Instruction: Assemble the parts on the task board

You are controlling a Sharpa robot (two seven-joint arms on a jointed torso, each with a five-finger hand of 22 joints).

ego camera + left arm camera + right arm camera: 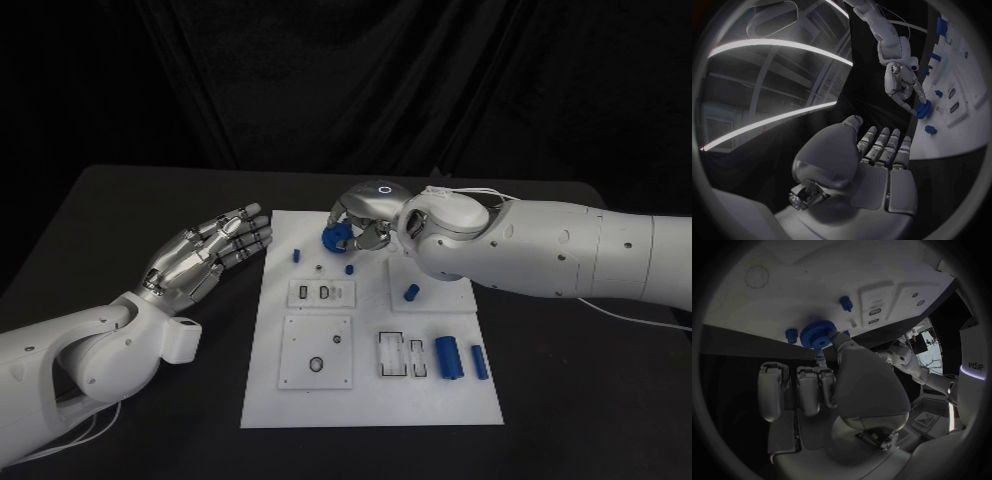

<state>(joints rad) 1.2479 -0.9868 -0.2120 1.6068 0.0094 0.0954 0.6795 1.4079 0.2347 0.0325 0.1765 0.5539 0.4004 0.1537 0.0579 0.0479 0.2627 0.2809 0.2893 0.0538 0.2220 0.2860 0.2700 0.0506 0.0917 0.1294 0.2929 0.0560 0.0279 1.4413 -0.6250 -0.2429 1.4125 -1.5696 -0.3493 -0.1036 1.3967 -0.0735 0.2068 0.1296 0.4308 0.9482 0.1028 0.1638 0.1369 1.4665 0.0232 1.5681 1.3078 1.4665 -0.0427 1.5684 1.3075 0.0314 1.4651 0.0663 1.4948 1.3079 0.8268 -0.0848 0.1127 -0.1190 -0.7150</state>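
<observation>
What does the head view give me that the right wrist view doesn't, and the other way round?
Head view alone: the whole task board, the left hand open and empty beside its edge, two blue cylinders lying at the near right, and a small blue part on a raised block.
Right wrist view alone: the teeth of the blue gear and a small blue peg standing on the board.
Both: the right hand holding that gear over the board's far end.

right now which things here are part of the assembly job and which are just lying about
In use:
- task board
- blue gear, held by the right hand
- blue cylinders
- small blue peg

Just there:
- left hand, holding nothing, beside the board
- black table
</observation>
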